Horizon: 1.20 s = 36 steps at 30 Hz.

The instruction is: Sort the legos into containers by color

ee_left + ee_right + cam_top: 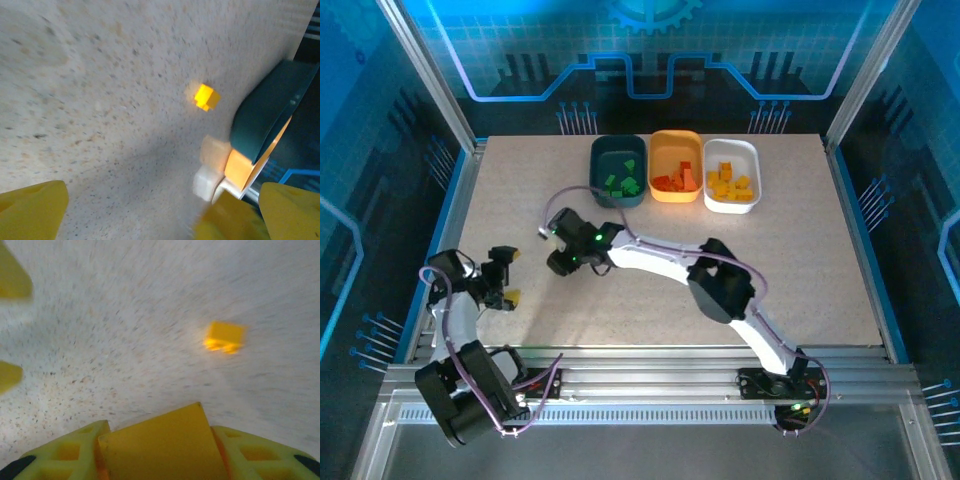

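Seemingly the right tool (558, 262) clamps one yellow lego (160, 445), another lego (225, 336) lies loose, left tool (506, 280) gapes.

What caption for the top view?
Right arm reaches left over the table; green legos in the teal bin, red-orange legos in the orange bin, yellow-orange legos in the white bin.

Yellow lego (206, 97) on table (100, 75) near teal bin (270, 107).

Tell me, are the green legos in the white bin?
No, the green legos lie in the dark teal bin; the white bin holds yellow-orange legos.
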Each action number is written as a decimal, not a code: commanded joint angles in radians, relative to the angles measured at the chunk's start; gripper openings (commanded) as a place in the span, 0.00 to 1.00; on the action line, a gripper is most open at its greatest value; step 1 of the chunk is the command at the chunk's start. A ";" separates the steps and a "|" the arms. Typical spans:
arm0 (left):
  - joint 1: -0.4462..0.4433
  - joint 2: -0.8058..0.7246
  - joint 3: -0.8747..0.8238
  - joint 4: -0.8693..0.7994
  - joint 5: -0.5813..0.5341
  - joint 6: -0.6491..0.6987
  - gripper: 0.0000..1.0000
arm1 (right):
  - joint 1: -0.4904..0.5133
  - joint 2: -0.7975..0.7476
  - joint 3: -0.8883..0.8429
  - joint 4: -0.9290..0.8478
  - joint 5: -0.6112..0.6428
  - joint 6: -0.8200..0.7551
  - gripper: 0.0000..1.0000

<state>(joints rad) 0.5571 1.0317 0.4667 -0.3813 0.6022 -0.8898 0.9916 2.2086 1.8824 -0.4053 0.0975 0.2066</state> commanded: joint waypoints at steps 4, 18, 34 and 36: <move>-0.186 0.059 0.054 0.070 -0.040 -0.008 0.99 | -0.267 -0.202 -0.156 0.017 0.103 0.028 0.32; -0.496 0.318 0.223 0.064 -0.059 0.078 0.99 | -0.777 -0.112 -0.099 -0.169 0.170 0.151 0.35; -0.485 0.310 0.261 -0.010 -0.127 0.107 0.99 | -0.685 -0.330 -0.236 -0.126 0.236 0.157 0.75; -0.456 0.308 0.270 -0.031 -0.129 0.108 0.99 | -0.614 -0.386 -0.301 -0.079 0.232 0.163 0.76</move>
<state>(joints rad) 0.0681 1.3647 0.7013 -0.3584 0.4938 -0.8074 0.2981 1.9171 1.6382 -0.5533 0.3241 0.3580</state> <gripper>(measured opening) 0.990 0.752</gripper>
